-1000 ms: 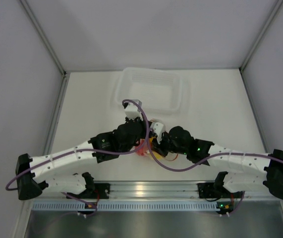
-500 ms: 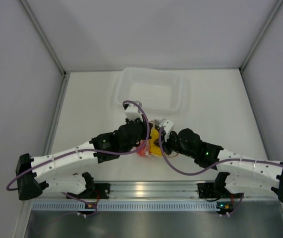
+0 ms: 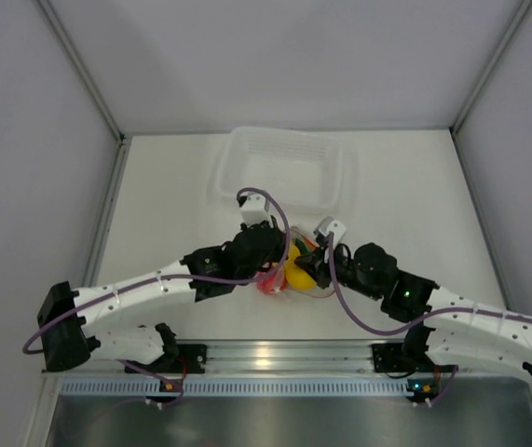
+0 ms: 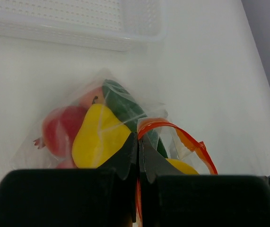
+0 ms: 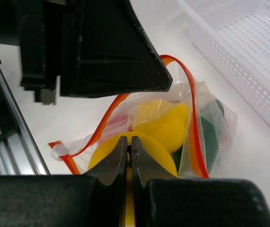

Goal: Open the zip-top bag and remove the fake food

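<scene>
**Overhead view.** The zip-top bag [image 3: 289, 277] sits on the white counter [image 3: 172, 196] between the two arms. It is at 6 o'clock from the white basket [image 3: 224, 177] and apart from it. The left hand [image 3: 274, 268] meets the bag from 9 o'clock and the right hand [image 3: 305, 270] from 3 o'clock, so the two hands stand near each other with the bag between them.

**Left wrist view.** The left hand [image 4: 138, 153] is closed, its fingertips pinching the orange-red zip strip [image 4: 156, 122] where the strip starts its loop. Beyond the fingertips, toward 12 o'clock, the fake food [image 4: 85, 137] lies inside the clear film. A yellow piece [image 4: 106, 132] is nearest, with a red piece [image 4: 56, 132] at its 9 o'clock and a dark green cucumber [image 4: 123, 104] at its 1 o'clock.

**Right wrist view.** The right hand [image 5: 129, 146] is closed, its fingertips pressed together directly in front of a yellow piece [image 5: 165, 125]. Whether film is caught between them cannot be told. The zip strip [image 5: 195, 142] arches over the food as a parted loop. The left hand [image 5: 161, 78] grips the top of that loop at 12 o'clock.
</scene>
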